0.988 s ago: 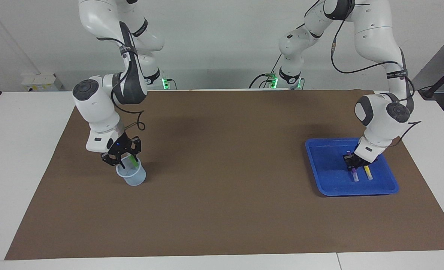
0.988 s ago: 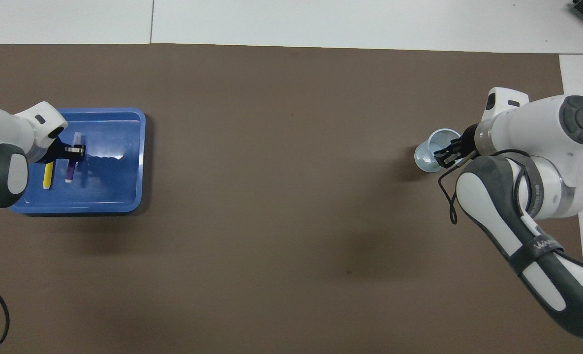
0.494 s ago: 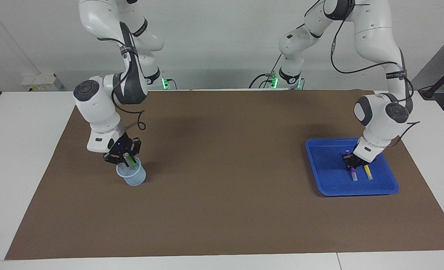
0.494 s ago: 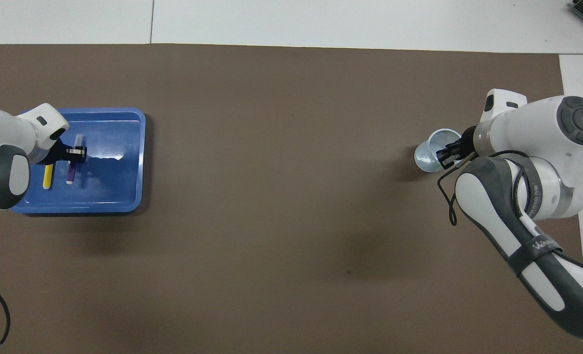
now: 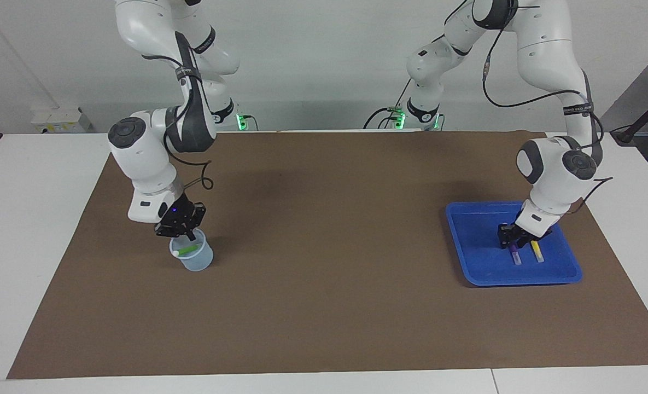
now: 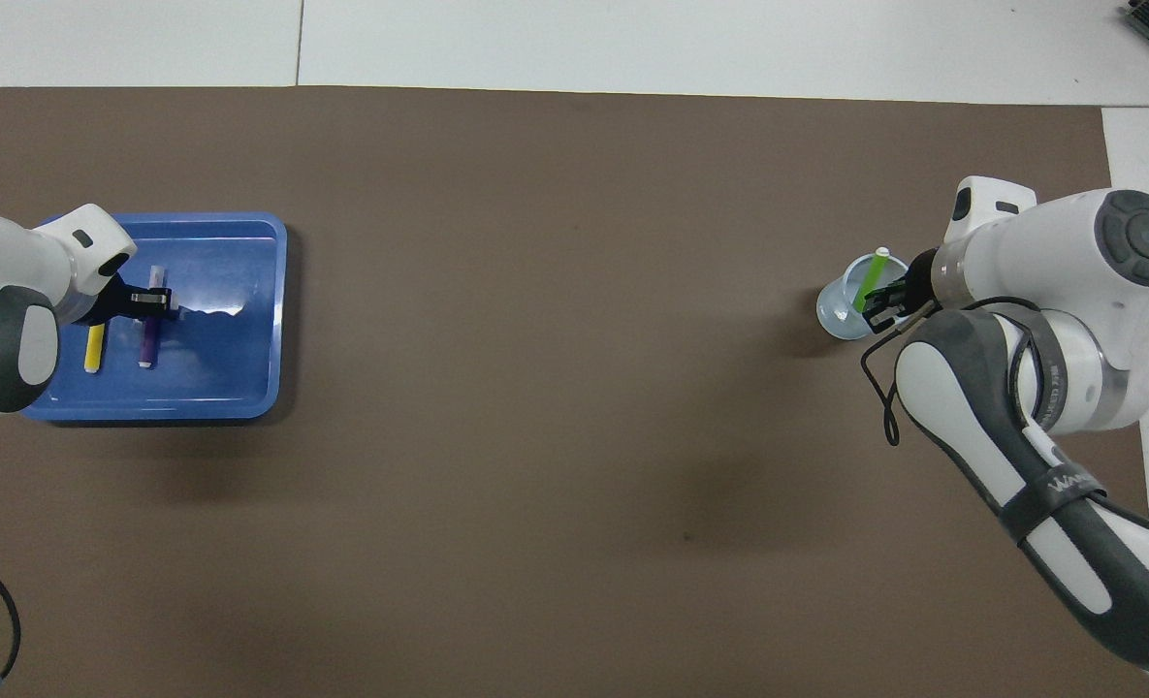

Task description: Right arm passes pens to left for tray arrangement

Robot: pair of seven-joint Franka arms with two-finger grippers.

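The right gripper (image 5: 184,234) hangs just over the translucent cup (image 5: 192,255); whether its fingers grip the green pen (image 6: 868,283) I cannot tell. That pen leans across the cup, pale cap at 1 o'clock in the overhead view. The left gripper (image 5: 510,241) sits low in the blue tray (image 5: 471,230), its opening unreadable, above the purple pen (image 6: 148,344), with the yellow pen (image 6: 95,347) beside it, the 2 lying parallel.
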